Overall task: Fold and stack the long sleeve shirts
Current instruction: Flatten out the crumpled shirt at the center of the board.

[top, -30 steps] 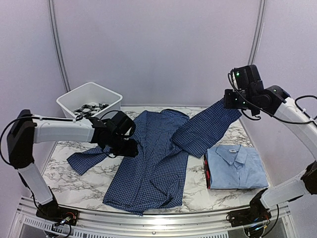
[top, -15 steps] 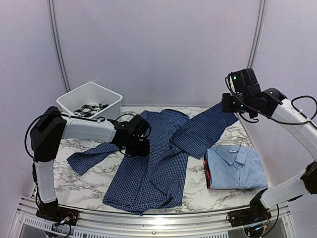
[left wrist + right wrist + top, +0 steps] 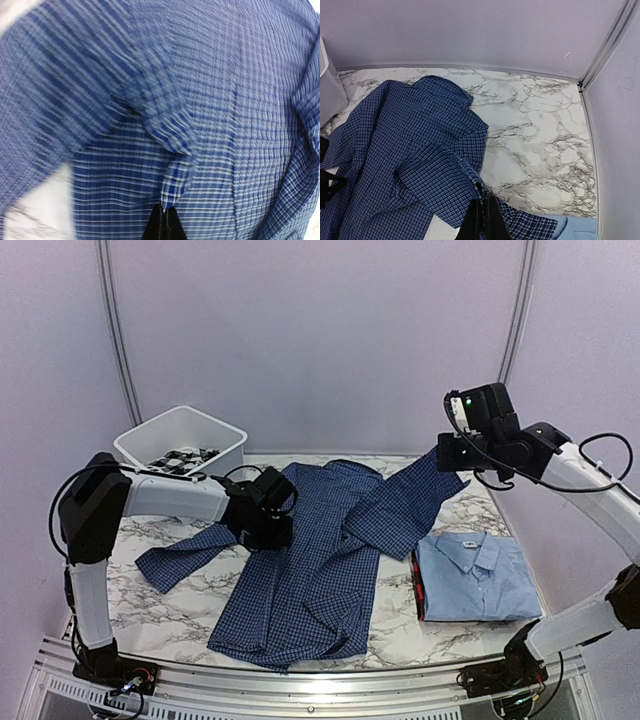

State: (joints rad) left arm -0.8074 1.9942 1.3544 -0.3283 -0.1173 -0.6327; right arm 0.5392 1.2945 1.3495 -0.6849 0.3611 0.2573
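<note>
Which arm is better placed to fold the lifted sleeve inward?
Right: the right end effector grips the lifted sleeve; the left end effector pinches the dark blue shirt near its other sleeve.
</note>
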